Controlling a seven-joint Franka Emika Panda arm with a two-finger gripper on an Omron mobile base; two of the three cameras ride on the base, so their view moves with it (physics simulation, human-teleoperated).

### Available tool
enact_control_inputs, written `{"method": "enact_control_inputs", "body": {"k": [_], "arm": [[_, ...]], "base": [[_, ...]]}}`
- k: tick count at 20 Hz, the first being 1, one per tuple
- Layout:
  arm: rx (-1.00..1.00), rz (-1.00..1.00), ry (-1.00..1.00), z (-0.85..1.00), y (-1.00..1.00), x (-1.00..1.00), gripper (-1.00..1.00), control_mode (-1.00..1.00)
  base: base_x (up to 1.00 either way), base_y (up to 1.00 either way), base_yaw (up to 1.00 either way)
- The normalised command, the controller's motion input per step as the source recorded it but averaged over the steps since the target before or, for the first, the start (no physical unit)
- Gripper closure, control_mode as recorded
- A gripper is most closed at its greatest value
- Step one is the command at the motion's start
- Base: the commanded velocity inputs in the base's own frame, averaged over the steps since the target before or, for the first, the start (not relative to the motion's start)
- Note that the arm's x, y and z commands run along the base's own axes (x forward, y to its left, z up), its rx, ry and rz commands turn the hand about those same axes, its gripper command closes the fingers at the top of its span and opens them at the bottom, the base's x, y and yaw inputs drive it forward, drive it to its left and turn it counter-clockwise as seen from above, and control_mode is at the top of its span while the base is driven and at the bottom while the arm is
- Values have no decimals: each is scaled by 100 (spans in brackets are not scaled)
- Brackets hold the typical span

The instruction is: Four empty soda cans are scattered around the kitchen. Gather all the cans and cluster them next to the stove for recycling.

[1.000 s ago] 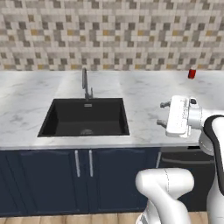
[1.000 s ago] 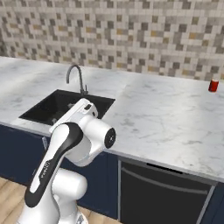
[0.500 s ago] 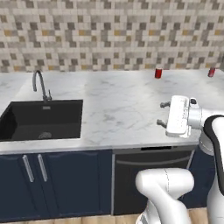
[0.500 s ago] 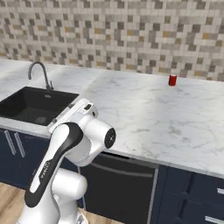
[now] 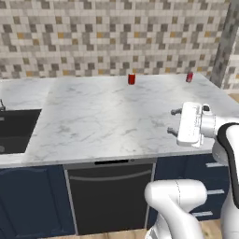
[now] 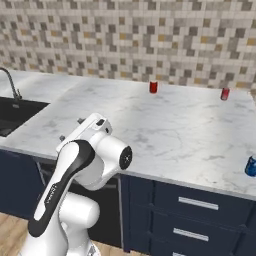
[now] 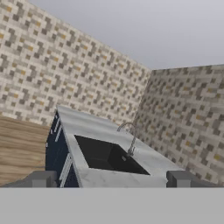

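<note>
On the marble counter (image 5: 107, 116) in the left base view: two red soda cans by the backsplash — one (image 5: 131, 79) mid-counter, another (image 5: 189, 77) off to the right. Gripper (image 5: 173, 122) hangs over the counter's front right part, fingers spread wide, nothing between them. Sink (image 5: 14, 130) at the left edge.

Right base view: the same red cans (image 6: 153, 87) (image 6: 225, 93) at the back, blue can (image 6: 251, 166) near the front edge at far right.

Hand view: sink with faucet (image 7: 129, 135), navy cabinets (image 7: 59, 153), wood floor — fingertips (image 7: 41, 178) well apart.

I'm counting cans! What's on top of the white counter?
On the counter: two red cans by the tiled wall, one blue can half cut off at the picture's edge.
</note>
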Motion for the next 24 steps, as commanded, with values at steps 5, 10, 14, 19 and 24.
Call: {"method": "enact_control_inputs", "body": {"k": [5, 10, 14, 19, 24], "arm": [[0, 0, 0, 0, 0, 0, -100, 100], [0, 0, 0, 0, 0, 0, -100, 100], [0, 0, 0, 0, 0, 0, -100, 100], [0, 0, 0, 0, 0, 0, -100, 100], [0, 0, 0, 0, 0, 0, -100, 100]], "base": [[0, -81, -10], [0, -70, -11], [0, -79, -15], [0, -83, -15], [2, -81, -13]]}}
